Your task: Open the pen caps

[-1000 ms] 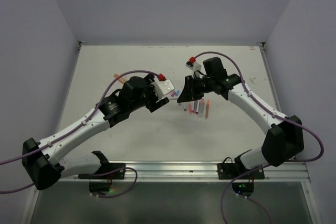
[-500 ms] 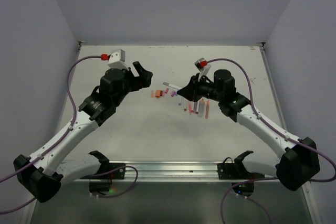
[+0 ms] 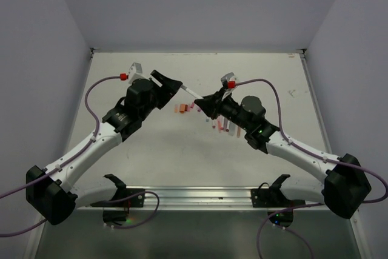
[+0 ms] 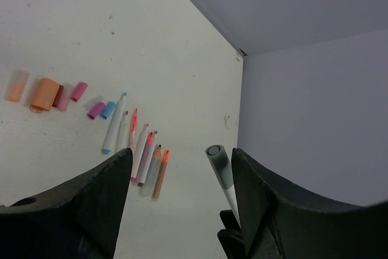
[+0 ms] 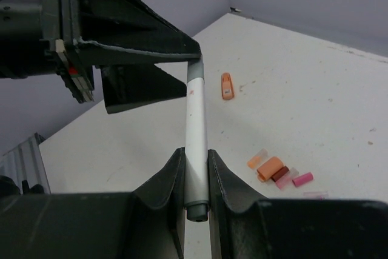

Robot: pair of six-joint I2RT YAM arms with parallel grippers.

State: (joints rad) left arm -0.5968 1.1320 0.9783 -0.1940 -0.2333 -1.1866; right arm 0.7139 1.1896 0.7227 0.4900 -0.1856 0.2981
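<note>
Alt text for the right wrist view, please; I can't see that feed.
The right end effector clamps a pale pen, its grey far end sitting between the open fingers of the left end effector. On the table beyond lie loose caps and one orange marker.

Held pen [image 5: 196, 119] sits clamped in right gripper [image 5: 195, 161], above the middle of the table [image 3: 163, 156]. Its far end reaches between the spread fingers of left gripper [image 4: 182, 153] (contact unclear). On the table below, loose pen caps [image 4: 57, 94] cluster just left of a side-by-side row of pens [image 4: 140, 153].
</note>
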